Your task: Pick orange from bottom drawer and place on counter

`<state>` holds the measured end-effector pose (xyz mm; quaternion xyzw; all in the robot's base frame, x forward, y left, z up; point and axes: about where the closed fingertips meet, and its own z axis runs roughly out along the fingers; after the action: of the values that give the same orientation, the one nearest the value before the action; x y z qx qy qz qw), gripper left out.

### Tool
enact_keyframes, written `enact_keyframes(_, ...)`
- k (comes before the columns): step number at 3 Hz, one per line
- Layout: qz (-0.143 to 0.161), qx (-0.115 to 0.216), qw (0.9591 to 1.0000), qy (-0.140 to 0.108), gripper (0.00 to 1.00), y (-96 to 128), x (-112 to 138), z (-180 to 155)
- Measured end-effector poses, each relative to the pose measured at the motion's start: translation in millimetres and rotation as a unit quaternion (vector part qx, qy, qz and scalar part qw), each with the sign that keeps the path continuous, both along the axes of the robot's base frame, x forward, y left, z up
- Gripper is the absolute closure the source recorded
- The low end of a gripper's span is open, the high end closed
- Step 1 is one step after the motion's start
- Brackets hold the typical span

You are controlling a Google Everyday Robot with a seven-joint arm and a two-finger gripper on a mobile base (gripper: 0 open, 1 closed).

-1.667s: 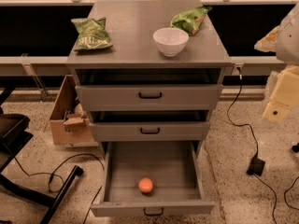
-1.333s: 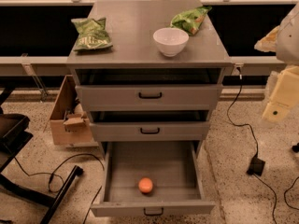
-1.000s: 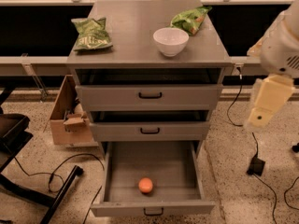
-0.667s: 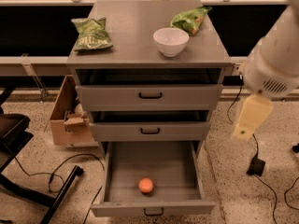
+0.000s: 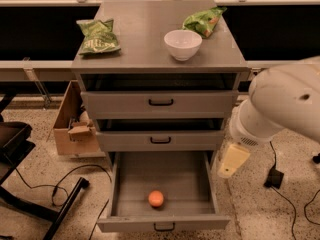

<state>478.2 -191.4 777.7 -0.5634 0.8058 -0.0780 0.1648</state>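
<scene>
The orange point(image 5: 156, 199) lies on the floor of the open bottom drawer point(image 5: 125, 184), near its front middle. The drawer has a small black handle point(image 5: 164, 228) on its front. The two upper grey drawers are pushed in. The counter point(image 5: 150, 34) is the grey cabinet top. My gripper point(image 5: 231, 160) hangs from the white arm point(image 5: 280, 104) at the right, beside the drawer's right wall, above and to the right of the orange and apart from it.
On the counter stand a white bowl point(image 5: 183, 44) and two green chip bags point(image 5: 98, 36) point(image 5: 204, 20). A cardboard box point(image 5: 72, 129) sits left of the cabinet. Black cables point(image 5: 75, 176) and a chair base point(image 5: 30, 204) lie on the floor at the left.
My arm has swung in from the right edge, leftward and downward, bringing the gripper next to the open bottom drawer. The orange has not moved.
</scene>
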Motion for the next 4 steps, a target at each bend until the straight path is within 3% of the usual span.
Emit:
enact_keyframes(1, -0.002, 0.036, 0.9987, -0.037, 0.0, 15.6, 27.3, -27.9)
enact_keyframes(2, -0.002, 0.036, 0.9987, -0.037, 0.0, 15.6, 27.3, -27.9)
enact_keyframes(3, 0.008, 0.086, 0.9963, 0.001, 0.0, 41.7, 31.1, -108.7)
enact_keyframes(4, -0.002, 0.155, 0.9878, 0.02, 0.0, 63.8, 40.3, -184.0)
